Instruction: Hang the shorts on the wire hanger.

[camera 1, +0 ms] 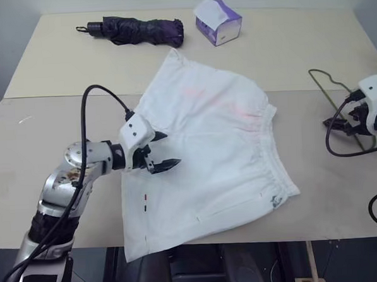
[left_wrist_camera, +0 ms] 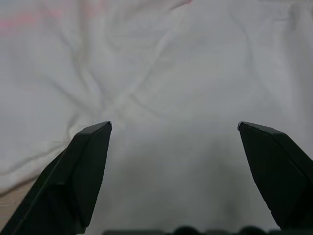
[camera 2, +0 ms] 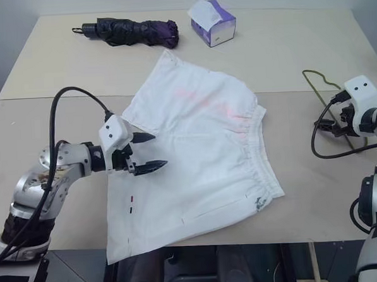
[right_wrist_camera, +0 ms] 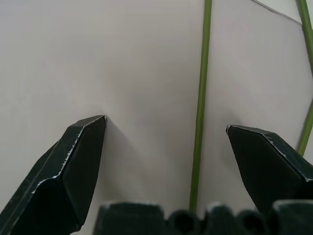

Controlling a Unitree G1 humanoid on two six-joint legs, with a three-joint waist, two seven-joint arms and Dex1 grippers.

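The white shorts (camera 1: 208, 152) lie spread flat in the middle of the table, elastic waistband toward the right and one hem corner hanging over the front edge. My left gripper (camera 1: 172, 149) hovers open over the left part of the shorts, and in the left wrist view its fingers (left_wrist_camera: 88, 161) frame wrinkled white cloth (left_wrist_camera: 171, 73) with nothing between them. The thin wire hanger (camera 1: 328, 86) lies flat at the table's right side. My right gripper (camera 1: 332, 125) stands open over it, and in the right wrist view one wire (right_wrist_camera: 200, 107) runs between the fingers.
A folded dark umbrella (camera 1: 138, 30) and a white-and-purple tissue box (camera 1: 219, 20) lie at the back of the beige table (camera 1: 44, 155). A seam crosses the tabletop behind the left arm. The front edge is close below the shorts.
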